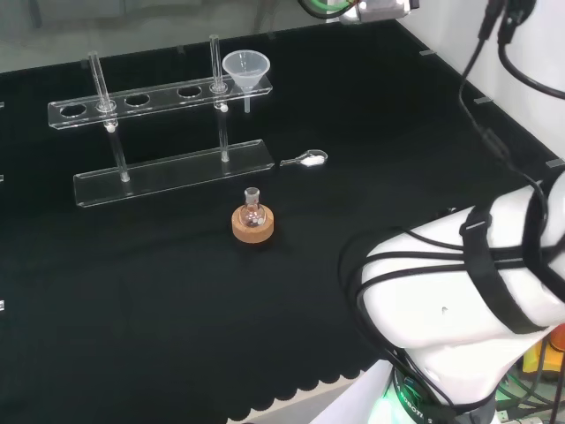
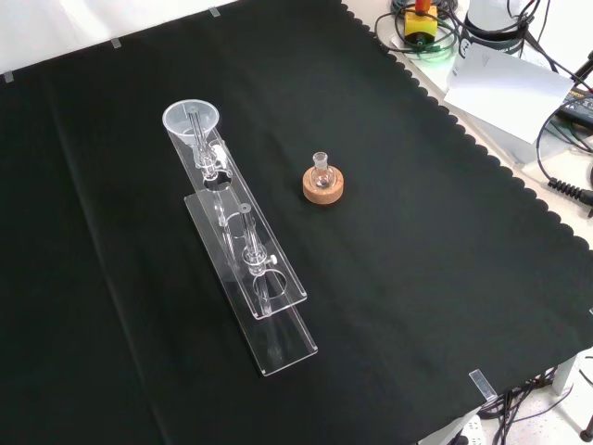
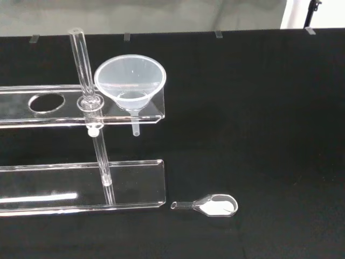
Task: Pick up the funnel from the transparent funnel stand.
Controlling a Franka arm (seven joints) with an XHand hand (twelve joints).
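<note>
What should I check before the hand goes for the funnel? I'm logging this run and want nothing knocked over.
1. Funnel seated upright in the end hole of the funnel stand: ok.
2. Space above the funnel's mouth free: ok.
3. Stand post close beside the funnel: not ok, approach from the other side.
4. Small flask on cork ring apart from the stand: ok.
5. Scoop lying clear of the stand base: ok.
6. Hand's finger state: cannot tell.

From my head view, the arm's white links bulk at the lower right — wrapped in black cables — reaching out from the base, well clear of the cloth's middle.
</note>
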